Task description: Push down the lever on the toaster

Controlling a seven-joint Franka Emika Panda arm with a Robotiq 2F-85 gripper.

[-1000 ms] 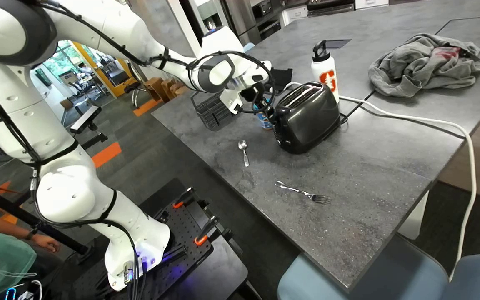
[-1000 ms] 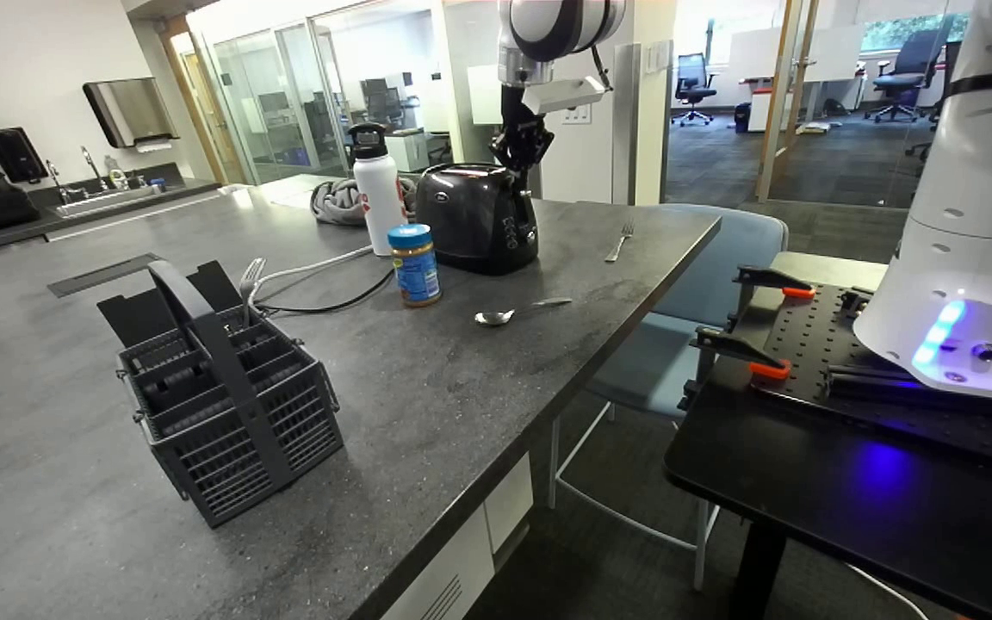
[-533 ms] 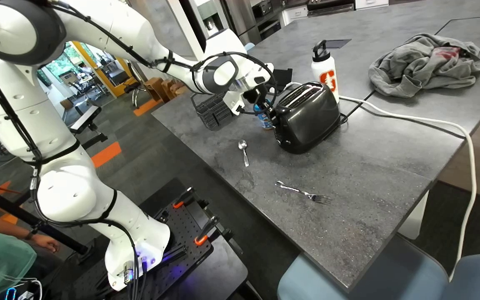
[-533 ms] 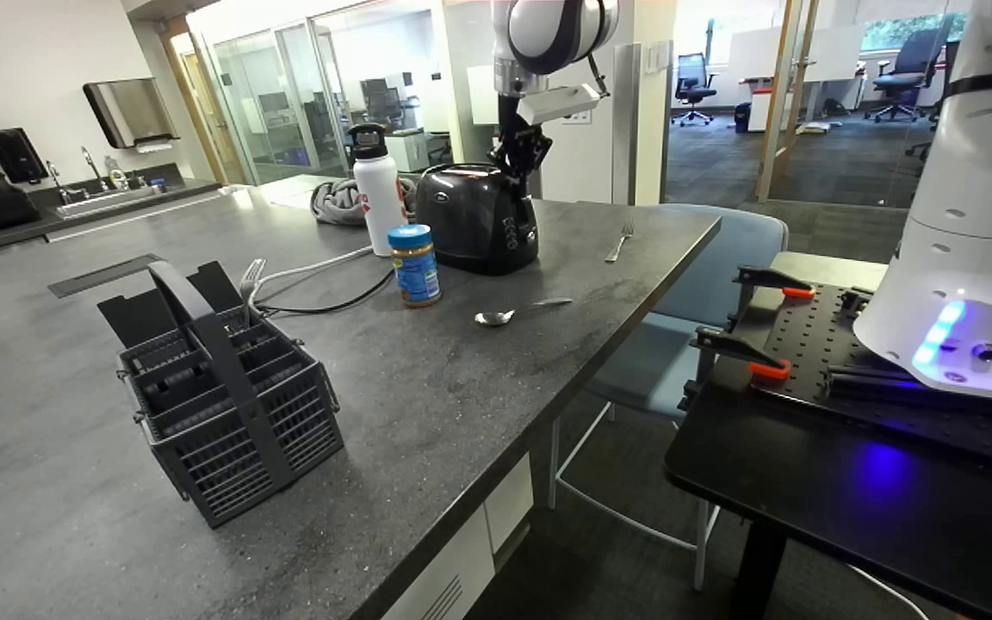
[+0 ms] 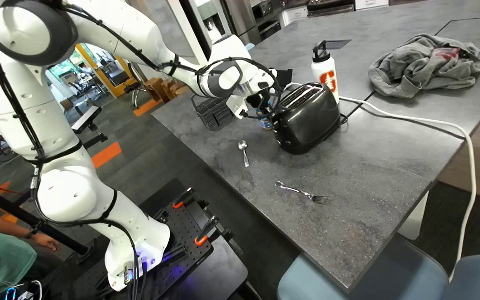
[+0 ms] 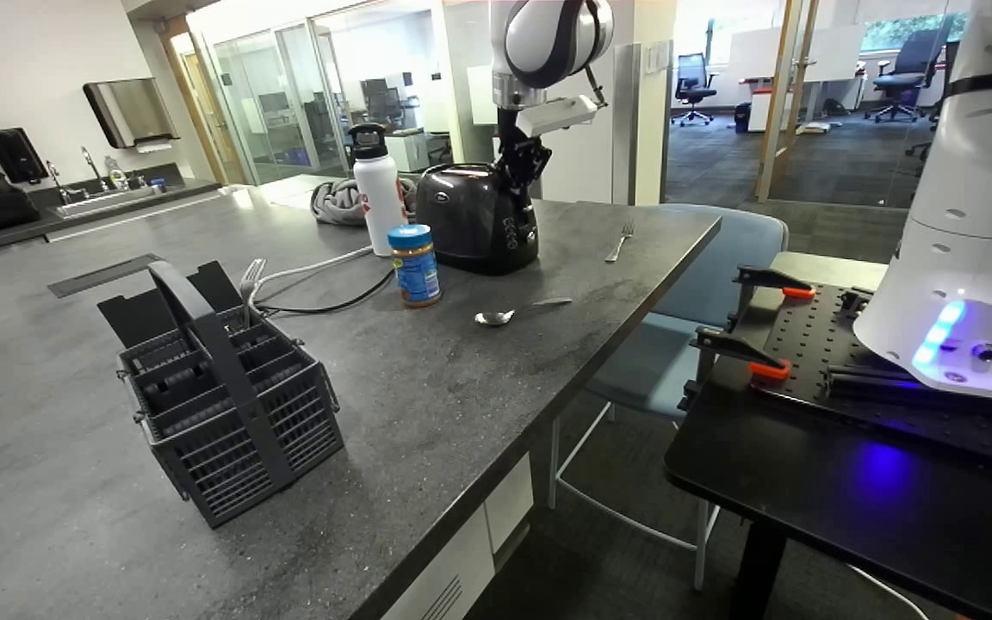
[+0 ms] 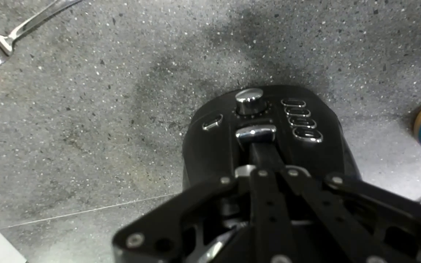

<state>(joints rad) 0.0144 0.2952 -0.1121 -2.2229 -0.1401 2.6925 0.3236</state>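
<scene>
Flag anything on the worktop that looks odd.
A silver metal fork and silver metal spoon lie loose, outside the grey plastic cutlery basket. A white cable hangs over the edge of the grey speckled worktop, where it might snag. The crumpled grey cloth shows a red patch; whether stain or print is unclear.

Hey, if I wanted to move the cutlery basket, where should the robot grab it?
Probably the top of its arched handle, coming straight down and closing across its width. The cutlery basket stands upright, and the narrow handle arches above its rim. The basket looks empty.
</scene>
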